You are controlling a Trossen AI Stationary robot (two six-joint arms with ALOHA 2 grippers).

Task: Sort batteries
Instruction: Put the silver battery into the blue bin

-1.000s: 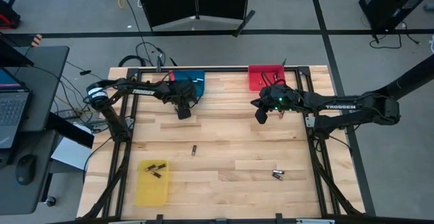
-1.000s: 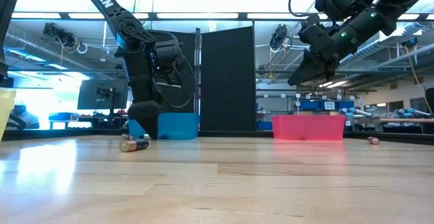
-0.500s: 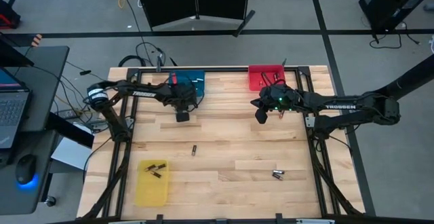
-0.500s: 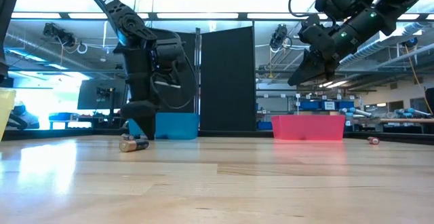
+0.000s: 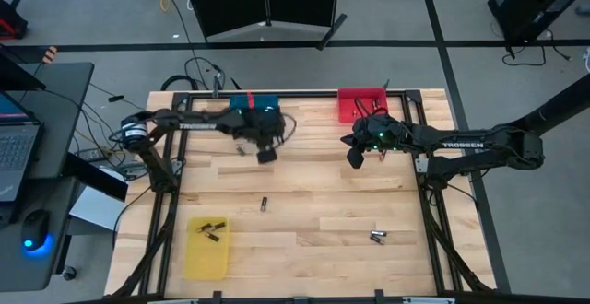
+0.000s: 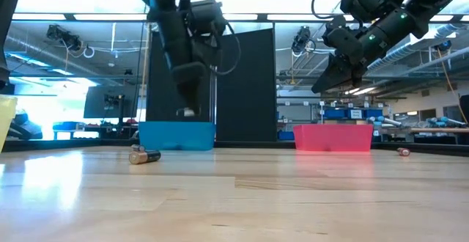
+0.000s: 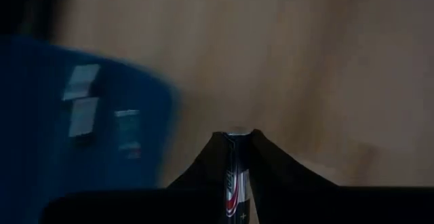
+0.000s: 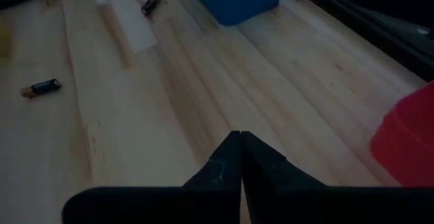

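Wooden table (image 5: 313,193) with three bins and loose batteries

Landmark yellow bin (image 5: 206,246): blue bin (image 5: 256,104) and red bin (image 5: 359,101) lie along the far edge; one battery (image 5: 264,204) sits near it, two batteries (image 5: 378,237) well apart.

Both arms are dark, jointed metal tubes with white TROSSEN lettering along the forearm and looped black cables at the wrists. Small green lights glow on the right arm's blocky black wrist housing (image 5: 380,138), above tapered black fingers.

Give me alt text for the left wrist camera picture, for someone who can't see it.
The left gripper has its dark jaws shut on a small cylindrical battery with red and white markings, held above the light wooden table. A blue plastic bin lies close beside it.
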